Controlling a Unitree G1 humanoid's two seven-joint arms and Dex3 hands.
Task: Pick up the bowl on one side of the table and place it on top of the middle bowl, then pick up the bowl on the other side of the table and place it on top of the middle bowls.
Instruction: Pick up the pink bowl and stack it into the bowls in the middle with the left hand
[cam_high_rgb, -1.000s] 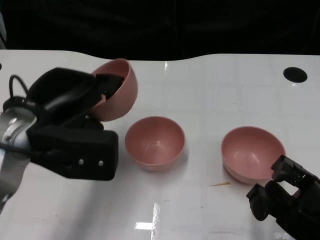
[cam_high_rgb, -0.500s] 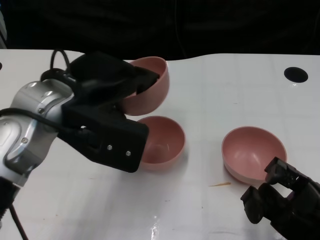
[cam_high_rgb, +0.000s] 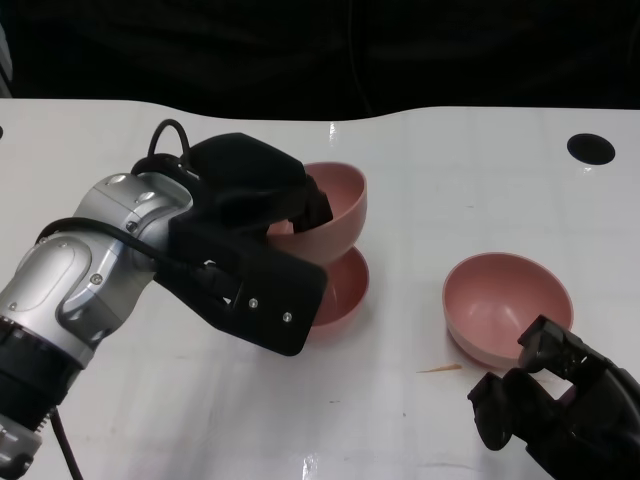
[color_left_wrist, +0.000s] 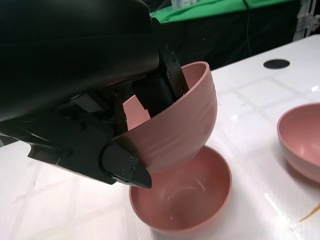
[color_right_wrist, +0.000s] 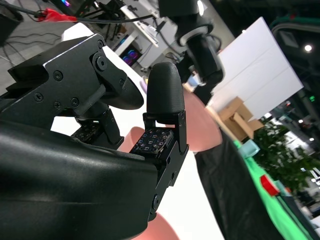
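1 tilted pink bowl (cam_high_rgb: 335, 205) is gripped by the left hand (cam_high_rgb: 255, 250) above the middle bowl (cam_high_rgb: 340, 290); right hand (cam_high_rgb: 555, 405) holds nothing.

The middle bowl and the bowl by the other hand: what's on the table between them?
A thin orange stick lies on the white table between the middle bowl and the right-side bowl, in the head view.

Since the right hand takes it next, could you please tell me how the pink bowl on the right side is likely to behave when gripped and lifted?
The right bowl looks like rigid, thin-walled plastic, so probably stiff and light. Its glossy surface may slip in the right hand. With a rounded underside on the smooth table, it might rock or slide if nudged.
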